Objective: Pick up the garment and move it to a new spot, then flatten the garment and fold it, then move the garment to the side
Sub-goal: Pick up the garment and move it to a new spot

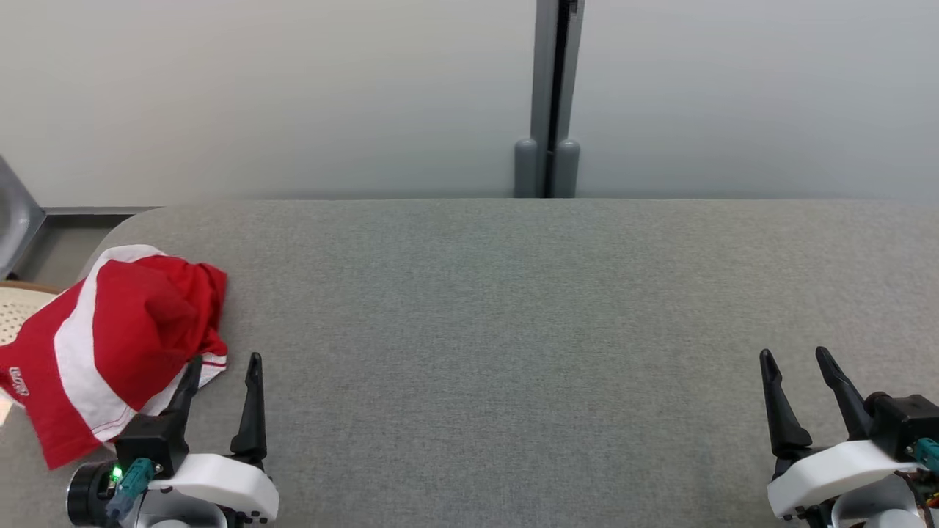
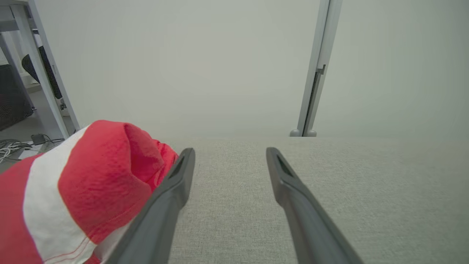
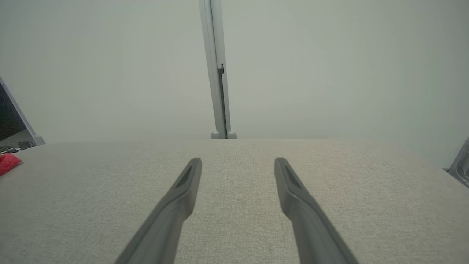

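In the head view your left gripper (image 1: 225, 359) stands with its jaws spread wide and nothing in them. The red-and-white garment (image 1: 125, 337) lies crumpled just off its outer finger and seems to overhang the corner of the grey surface (image 1: 513, 308). The right gripper (image 1: 794, 353), equally spread and empty, sits well apart from the cloth, too far to help with a first lift.

In the left wrist view the garment (image 2: 95, 183) bulges beside the finger on that view's left, not between the two — close now and you pinch air. Sweep sideways and that finger may shove the bundle off the corner.

In the right wrist view the garment (image 3: 7, 163) is a red scrap far to the gripper's left — a single-layer grab could let the rest drag
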Controlling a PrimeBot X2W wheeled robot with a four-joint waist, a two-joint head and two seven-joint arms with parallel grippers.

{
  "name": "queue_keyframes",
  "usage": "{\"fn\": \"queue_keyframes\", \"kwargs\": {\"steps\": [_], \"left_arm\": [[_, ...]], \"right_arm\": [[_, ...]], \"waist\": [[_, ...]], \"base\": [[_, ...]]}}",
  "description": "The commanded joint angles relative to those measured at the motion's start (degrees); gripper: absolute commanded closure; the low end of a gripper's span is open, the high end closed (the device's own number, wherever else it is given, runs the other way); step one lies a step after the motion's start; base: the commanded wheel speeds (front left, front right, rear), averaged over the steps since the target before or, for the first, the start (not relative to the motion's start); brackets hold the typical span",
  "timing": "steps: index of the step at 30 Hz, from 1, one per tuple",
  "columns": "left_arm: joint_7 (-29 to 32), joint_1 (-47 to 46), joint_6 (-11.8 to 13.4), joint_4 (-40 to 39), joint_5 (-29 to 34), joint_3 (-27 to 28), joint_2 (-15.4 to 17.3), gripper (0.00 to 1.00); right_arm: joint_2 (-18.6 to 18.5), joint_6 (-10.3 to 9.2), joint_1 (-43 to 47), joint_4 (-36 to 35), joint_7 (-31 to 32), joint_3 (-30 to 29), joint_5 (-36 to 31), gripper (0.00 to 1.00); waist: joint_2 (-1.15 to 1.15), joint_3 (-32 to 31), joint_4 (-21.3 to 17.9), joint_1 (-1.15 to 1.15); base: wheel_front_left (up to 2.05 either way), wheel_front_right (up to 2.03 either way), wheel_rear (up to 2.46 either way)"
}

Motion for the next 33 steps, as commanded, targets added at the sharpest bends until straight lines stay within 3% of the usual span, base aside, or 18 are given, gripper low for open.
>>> {"fn": "queue_keyframes", "kwargs": {"steps": [1, 9, 19, 23, 33], "left_arm": [[-0.05, -0.98, 0.4, -0.56, 0.07, 0.59, 0.43, 0.0], [-0.03, -1.59, 0.32, -1.06, 0.16, 2.08, 0.7, 0.0], [-0.03, -1.25, -0.21, -1.67, -0.02, 3.26, 0.48, 0.0], [-0.03, -1.13, -0.38, -1.82, -0.14, 3.68, 0.27, 0.0], [-0.03, -1.27, -0.63, -2.7, 0.11, 4.26, -0.15, 0.0]], "right_arm": [[-0.5, 0.17, 0.06, -0.68, 0.26, 0.09, -0.03, 0.0], [0.05, 0.17, -0.39, -3.45, 1.44, 1.76, -0.33, 0.0], [0.59, 0.16, -0.75, -5.67, 2.08, 2.61, -0.68, 0.0], [0.47, 0.15, -0.94, -6.4, 2.63, 2.77, -1.02, 0.0], [0.11, 0.15, -1.45, -6.47, 3.07, 3.34, -1.22, 0.0]], "waist": [[0.0, 0.36, 3.02, 0.0], [0.0, 0.96, 13.17, 0.0], [0.0, 1.47, 22.09, 0.0], [0.0, 1.7, 23.99, 0.0], [0.0, 2.33, 24.45, 0.0]], "base": [[0.0, 0.0, 0.0], [0.0, 0.0, 0.0], [0.0, 0.0, 0.0], [0.0, 0.0, 0.0], [0.0, 0.0, 0.0]]}}
